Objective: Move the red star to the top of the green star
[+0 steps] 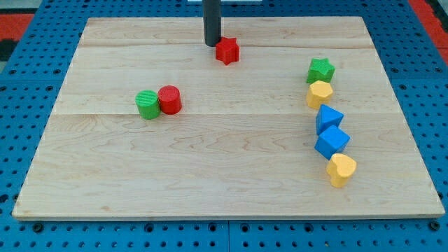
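My tip (pixel 211 44) sat touching the red star's (pixel 227 50) left side, near the table's (pixel 210 182) top edge; no tool jaws present; best push: steady rightward, stopping just above green star (pixel 320 69).

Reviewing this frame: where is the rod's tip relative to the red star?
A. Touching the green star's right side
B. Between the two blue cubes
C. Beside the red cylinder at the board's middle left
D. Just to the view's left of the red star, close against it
D: my tip sits at the view's top, right against the left side of the red star, far from the green star.
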Motion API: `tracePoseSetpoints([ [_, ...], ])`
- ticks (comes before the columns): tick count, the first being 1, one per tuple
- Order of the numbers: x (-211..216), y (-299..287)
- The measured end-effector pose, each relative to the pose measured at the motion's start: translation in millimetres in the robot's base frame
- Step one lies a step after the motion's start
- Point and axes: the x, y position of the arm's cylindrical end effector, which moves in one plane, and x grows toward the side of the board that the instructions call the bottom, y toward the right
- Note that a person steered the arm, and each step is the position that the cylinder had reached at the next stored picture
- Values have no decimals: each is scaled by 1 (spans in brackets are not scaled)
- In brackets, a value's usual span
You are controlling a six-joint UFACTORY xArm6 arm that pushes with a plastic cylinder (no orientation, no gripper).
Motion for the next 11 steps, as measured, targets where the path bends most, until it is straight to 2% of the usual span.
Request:
tracePoseSetpoints([
  [2,-7,-4],
  [3,27,-19],
  [4,37,-17],
  [5,8,14],
  [7,25,68],
  [8,26,77],
  [10,27,153],
  [11,42,108],
])
